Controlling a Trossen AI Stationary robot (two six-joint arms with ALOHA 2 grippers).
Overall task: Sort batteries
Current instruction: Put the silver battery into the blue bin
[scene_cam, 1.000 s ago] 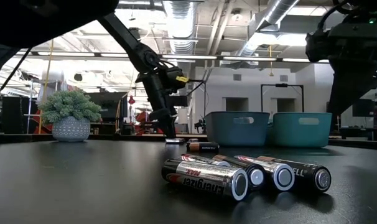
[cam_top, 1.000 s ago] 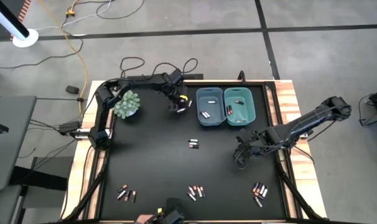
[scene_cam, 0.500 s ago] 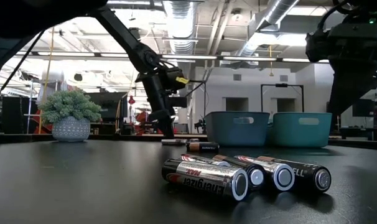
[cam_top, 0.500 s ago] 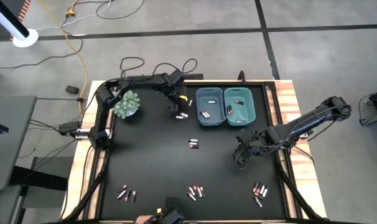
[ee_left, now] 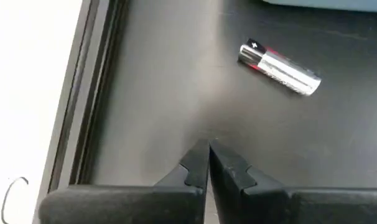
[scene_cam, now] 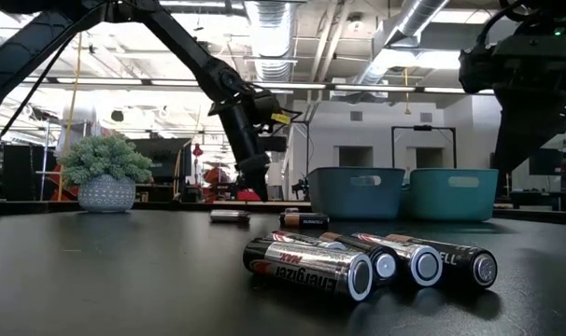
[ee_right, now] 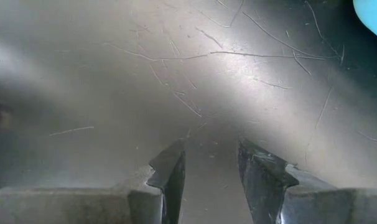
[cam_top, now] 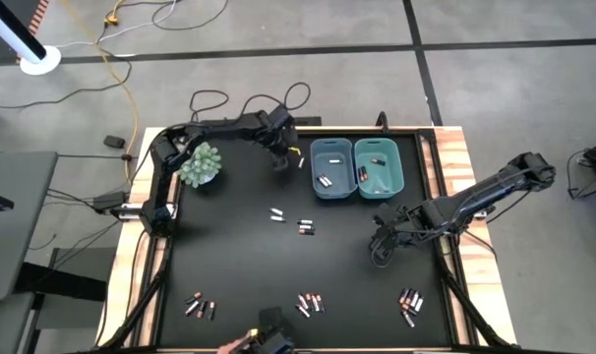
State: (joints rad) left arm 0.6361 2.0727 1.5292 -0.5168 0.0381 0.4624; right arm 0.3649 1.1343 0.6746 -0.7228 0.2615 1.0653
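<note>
- The left hand (ee_left: 208,163) hovers by the blue bins (cam_top: 357,167), fingertips pressed together on nothing.
- A silver battery (ee_left: 279,68) lies loose on the counter (cam_top: 239,265) just ahead of it.
- Risk: pinching off-centre could roll it away.
- The right hand (ee_right: 208,167) waits spread, near nothing.

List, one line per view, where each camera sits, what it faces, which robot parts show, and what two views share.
High: above, facing straight down on the table; both arms, left hand by the bins, right hand mid-right.
Low: at tabletop height, facing across; batteries close up, left arm reaching down.
Left wrist: on the left arm; shut fingers, one silver battery.
Right wrist: on the right arm; open fingers over bare tabletop.
Shared: high and low both show the plant and bins.
</note>
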